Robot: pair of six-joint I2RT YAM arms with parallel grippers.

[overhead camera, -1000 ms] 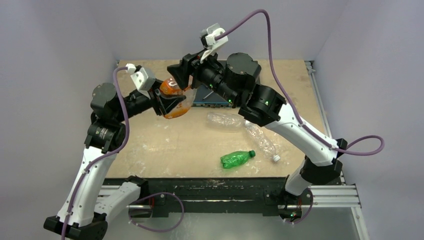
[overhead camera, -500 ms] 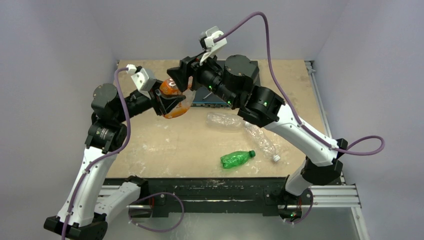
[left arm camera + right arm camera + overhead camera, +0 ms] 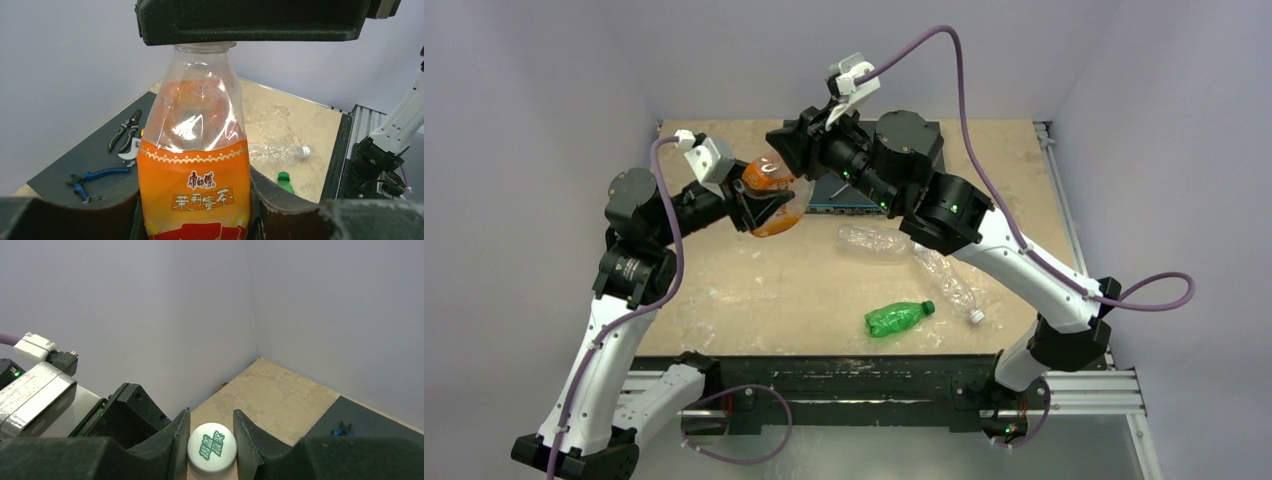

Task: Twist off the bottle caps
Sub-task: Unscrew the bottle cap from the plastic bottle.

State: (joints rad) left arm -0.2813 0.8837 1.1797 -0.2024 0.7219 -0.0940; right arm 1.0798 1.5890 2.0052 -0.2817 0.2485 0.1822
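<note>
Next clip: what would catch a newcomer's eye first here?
The orange-label bottle, held up off the table by the left gripper toward the far left. The right gripper pinches its white cap. A green bottle and two clear bottles lie nearer the front.

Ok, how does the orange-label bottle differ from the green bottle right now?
The orange-label bottle is held off the table by the left hand; the green bottle lies on its side on it. The orange-label bottle's white cap is clamped by the right hand; the green bottle's green cap is untouched. Both have caps on.
</note>
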